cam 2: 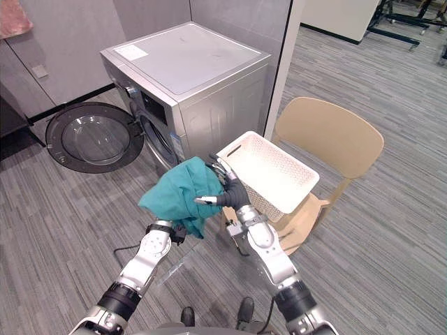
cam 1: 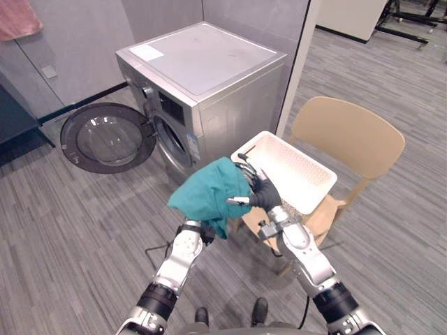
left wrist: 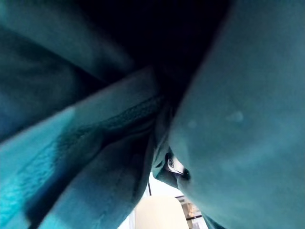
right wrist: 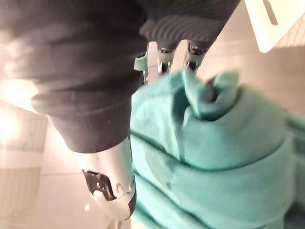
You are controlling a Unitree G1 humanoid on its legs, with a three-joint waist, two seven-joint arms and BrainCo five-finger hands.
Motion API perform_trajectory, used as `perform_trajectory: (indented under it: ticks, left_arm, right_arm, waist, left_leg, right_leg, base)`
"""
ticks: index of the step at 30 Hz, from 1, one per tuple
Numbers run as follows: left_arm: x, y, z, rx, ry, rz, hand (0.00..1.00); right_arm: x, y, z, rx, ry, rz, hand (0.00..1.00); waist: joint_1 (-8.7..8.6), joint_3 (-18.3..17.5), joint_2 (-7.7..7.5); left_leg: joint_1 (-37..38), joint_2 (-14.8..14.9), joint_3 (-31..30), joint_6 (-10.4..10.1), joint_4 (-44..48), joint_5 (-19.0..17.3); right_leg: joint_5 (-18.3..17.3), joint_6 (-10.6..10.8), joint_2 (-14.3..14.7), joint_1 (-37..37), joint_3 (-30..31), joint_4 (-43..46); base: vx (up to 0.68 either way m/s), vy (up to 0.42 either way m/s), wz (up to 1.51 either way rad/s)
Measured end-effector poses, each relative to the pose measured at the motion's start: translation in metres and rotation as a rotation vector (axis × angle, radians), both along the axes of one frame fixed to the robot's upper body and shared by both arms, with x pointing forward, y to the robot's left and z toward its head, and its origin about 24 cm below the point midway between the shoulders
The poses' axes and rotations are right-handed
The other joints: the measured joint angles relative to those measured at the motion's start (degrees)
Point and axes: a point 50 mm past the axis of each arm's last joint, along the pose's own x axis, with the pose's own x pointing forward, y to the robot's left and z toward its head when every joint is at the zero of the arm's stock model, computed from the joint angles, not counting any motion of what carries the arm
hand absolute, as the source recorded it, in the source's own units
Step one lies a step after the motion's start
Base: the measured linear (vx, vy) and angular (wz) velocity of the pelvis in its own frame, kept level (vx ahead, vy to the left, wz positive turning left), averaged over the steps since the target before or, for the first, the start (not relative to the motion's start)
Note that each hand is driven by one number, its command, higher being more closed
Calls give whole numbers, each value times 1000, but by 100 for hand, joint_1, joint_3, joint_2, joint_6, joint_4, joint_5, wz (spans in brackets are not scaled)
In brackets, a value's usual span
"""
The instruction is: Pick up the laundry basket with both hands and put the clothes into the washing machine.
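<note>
Teal garment sits with left hand buried beneath and its grip unreadable, right hand open at its edge, and washing machine mouth lies ahead-left.

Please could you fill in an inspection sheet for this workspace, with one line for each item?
Surface: grey striped floor.
Job's things: teal cloth held up in front of the washing machine, whose round door is swung open; white basket rests on a tan chair and looks empty.
Clutter: nothing seen.
Hands: right hand is open at the cloth's edge; left hand is under the cloth.
Cables: thin black cables near the arms.
Surroundings: grey walls; pink cloth hanging at upper left.
</note>
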Motion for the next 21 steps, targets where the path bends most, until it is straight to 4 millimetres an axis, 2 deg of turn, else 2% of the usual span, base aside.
perform_trajectory:
  ticks: [1,4,9,12,13,14,15,16,17,18,19,20,21]
  left_arm:
    - [-7,8,-7,-15,28,42,100]
    - [-25,29,-25,-30,101,136,100]
    - [-47,54,-43,-79,183,258,100]
    - [-49,61,-50,-112,217,289,100]
    - [-56,62,-60,-124,268,297,100]
    - [-59,61,-64,-130,290,298,100]
    - [-69,57,-77,-165,354,307,100]
    - [-70,56,-78,-168,357,308,100]
    - [-75,54,-84,-188,393,317,100]
    - [-78,54,-87,-192,406,321,100]
    - [-84,56,-90,-192,425,330,100]
    - [-89,64,-92,-191,438,357,100]
    - [-94,69,-94,-190,449,371,100]
  right_arm:
    - [-2,-14,-6,-57,4,-77,0]
    - [-10,-40,-19,-165,28,-200,0]
    - [-28,-71,-48,-329,128,-298,0]
    - [-38,-89,-84,-420,282,-343,0]
    - [-47,-98,-106,-474,381,-350,0]
    - [-52,-103,-116,-492,432,-358,0]
    - [-73,-124,-148,-572,613,-414,0]
    - [-74,-125,-150,-576,626,-419,0]
    - [-86,-135,-163,-609,713,-457,0]
    - [-90,-139,-166,-612,739,-472,0]
    - [-94,-146,-170,-617,777,-496,0]
    - [-96,-142,-176,-601,814,-501,0]
    - [-97,-136,-179,-587,828,-500,0]
  waist:
    - [4,-8,-14]
    - [4,-18,-30]
    - [-1,-1,-47]
    - [23,64,-84]
    - [1,77,-79]
    - [-1,82,-81]
    - [1,105,-52]
    - [5,109,-47]
    - [9,181,79]
    - [-3,202,135]
    - [-4,220,302]
    - [27,238,313]
    - [37,280,252]
  left_leg:
    - [8,-1,12,0,-5,-1]
    - [37,2,59,11,-22,-11]
    - [-98,22,-73,25,15,-24]
    - [-579,-12,-306,65,300,-61]
    - [-714,-2,-79,393,317,-247]
    - [-752,13,134,561,308,-331]
    - [-929,213,1358,754,544,-410]
    - [-952,229,1451,755,578,-411]
    - [-1029,330,2104,765,805,-411]
    - [-1032,351,2230,768,830,-406]
    - [-986,403,2239,586,774,-215]
    - [-985,416,2148,539,827,-20]
    - [-944,338,2076,543,822,-42]
  right_leg:
    - [0,1,1,0,20,0]
    - [-5,8,5,0,72,0]
    - [-85,81,-8,-17,-48,0]
    - [-123,67,-38,-162,-423,4]
    - [-155,115,-129,-197,-700,5]
    - [-169,137,-194,-200,-821,7]
    - [-270,124,-471,-255,-1310,87]
    - [-277,131,-488,-262,-1336,101]
    - [-382,218,-641,-275,-1637,281]
    - [-415,248,-665,-265,-1773,365]
    - [-493,323,-678,-255,-1949,569]
    - [-552,393,-802,-217,-2089,756]
    - [-605,460,-913,-171,-2149,875]
  base:
    - [12,47,-5]
    - [5,52,-7]
    - [-18,34,15]
    - [-38,24,70]
    - [0,23,86]
    - [63,142,153]
    - [68,132,117]
    - [112,219,153]
    - [80,147,89]
    - [120,256,117]
    - [111,260,84]
    - [129,274,77]
    - [145,240,60]
